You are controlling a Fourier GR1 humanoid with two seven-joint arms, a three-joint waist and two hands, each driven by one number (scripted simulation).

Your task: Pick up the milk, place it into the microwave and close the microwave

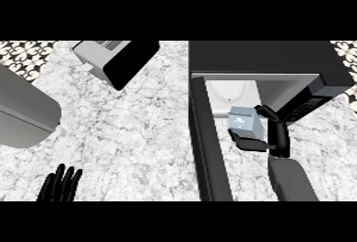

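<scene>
Right now I am holding the milk point(243, 122) in my right hand point(263, 138), fingers and thumb curling round the carton, at the mouth of the microwave point(265, 59). Its door point(209, 151) is standing open to the left of the carton, which seems to be hanging just at the front of the white cavity. My left hand point(61, 185) is resting open, fingers up, low over the marbled bench point(140, 132). A toaster point(115, 59) is sitting further back.
</scene>
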